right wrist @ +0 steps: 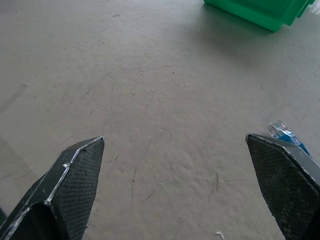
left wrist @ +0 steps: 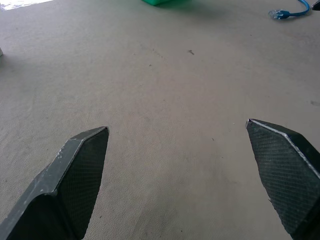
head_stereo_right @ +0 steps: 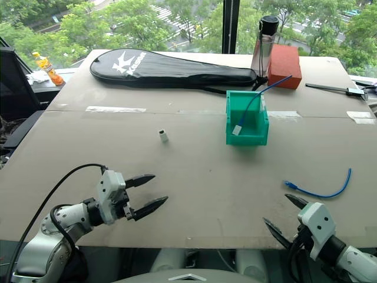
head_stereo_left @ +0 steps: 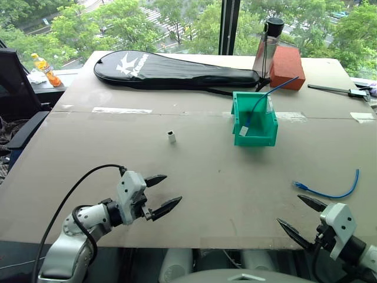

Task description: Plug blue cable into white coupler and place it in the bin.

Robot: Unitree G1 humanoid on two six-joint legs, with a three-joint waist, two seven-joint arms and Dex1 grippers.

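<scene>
The cable (head_stereo_left: 330, 190) lies just ahead of the right gripper (head_stereo_left: 302, 219), plug end toward centre; both grippers spread, empty.

A flat grey-beige tabletop (head_stereo_left: 194, 177) spans the scene; strips of clear tape (head_stereo_left: 122, 110) cross its seam. Behind the far edge, a large window (head_stereo_left: 177, 23) with a dark vertical mullion (head_stereo_left: 230, 26) admits daylight and looks onto green trees (head_stereo_left: 106, 26) and a road. A dark chair (head_stereo_left: 15, 88) stands at the left.
</scene>
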